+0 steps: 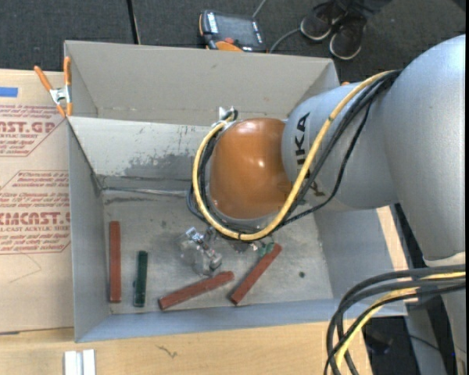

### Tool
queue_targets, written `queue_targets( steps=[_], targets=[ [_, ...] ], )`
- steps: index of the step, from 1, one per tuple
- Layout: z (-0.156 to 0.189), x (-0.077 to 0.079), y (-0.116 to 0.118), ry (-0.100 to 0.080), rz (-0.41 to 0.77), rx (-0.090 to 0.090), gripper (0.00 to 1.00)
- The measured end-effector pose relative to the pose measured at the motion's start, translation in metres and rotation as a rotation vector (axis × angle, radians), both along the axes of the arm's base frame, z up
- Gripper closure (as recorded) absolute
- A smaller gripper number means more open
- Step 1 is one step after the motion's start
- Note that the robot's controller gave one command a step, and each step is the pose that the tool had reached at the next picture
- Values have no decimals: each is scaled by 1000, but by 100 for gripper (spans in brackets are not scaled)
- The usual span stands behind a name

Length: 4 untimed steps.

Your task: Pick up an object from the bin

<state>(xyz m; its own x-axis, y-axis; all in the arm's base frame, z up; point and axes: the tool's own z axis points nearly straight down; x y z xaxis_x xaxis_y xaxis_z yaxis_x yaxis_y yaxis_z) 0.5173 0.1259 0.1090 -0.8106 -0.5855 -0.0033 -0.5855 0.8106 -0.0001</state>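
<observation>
The gripper [202, 252] is hanging low over the middle of the bin's floor, a small cluster of bright metal. Whether it is parted or closed cannot be told, and nothing is showing in its grip.

Nearest to it, at its 6 o'clock, a flat red stick [195, 290] is lying almost level. The stick's right end is rising a little and is sitting just beside the gripper's tip; whether the two are touching is not clear. At the gripper's 4 o'clock a slanting red stick [254, 274] is pointing from 7 toward 1 o'clock, with its lower end near the right end of the flat red stick.

Farther out, at 8 o'clock, a dark green stick [141, 278] is lying lengthwise from 12 to 6. Just beside that, at 9 o'clock, a long red stick [114, 262] is running parallel to it and close to the left wall of the bin [86, 209].

Above the gripper, at 12 to 1 o'clock, the orange cover [246, 169] is bulging out, with yellow and black cables [205, 151] looping around it. The grey arm [391, 147] is reaching in from 3 o'clock.
</observation>
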Motion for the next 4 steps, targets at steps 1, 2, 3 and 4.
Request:
queue_targets(
  steps=[1,2,3,4],
  targets=[
    [-1,0,0,2,-2,0,0],
    [-34,-35,-3,-2,-27,0,0],
    [-33,-33,-3,-3,-30,1,100],
    [105,24,-20,-9,-51,0,100]
  ],
)
